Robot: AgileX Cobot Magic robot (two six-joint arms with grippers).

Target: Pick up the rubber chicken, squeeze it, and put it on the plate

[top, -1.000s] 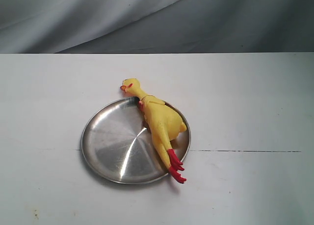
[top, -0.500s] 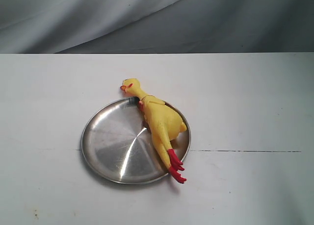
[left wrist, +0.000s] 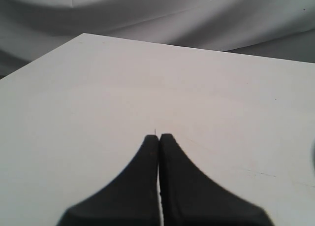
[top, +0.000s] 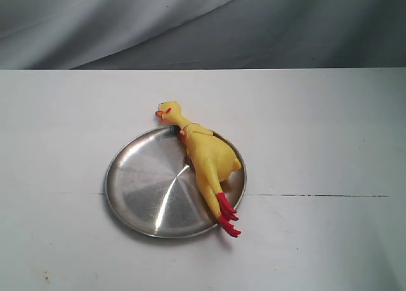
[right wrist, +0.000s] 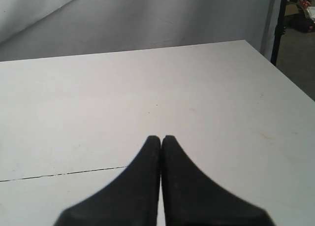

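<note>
The yellow rubber chicken (top: pixel 206 158) lies along the right side of the shiny steel plate (top: pixel 143 189). Its head hangs over the far rim and its red feet stick out past the near rim. Neither arm appears in the exterior view. My left gripper (left wrist: pixel 158 136) is shut with nothing in it, above bare white table. My right gripper (right wrist: pixel 161 137) is likewise shut and empty over bare table. Neither wrist view shows the chicken, but the left one shows a sliver of the plate at its right edge.
The white table (top: pixel 317 132) has a thin dark seam (top: pixel 317 195) running right from the plate. Grey cloth (top: pixel 203 25) hangs behind the far edge. In the right wrist view the table's edge (right wrist: pixel 288 76) drops to a dark floor.
</note>
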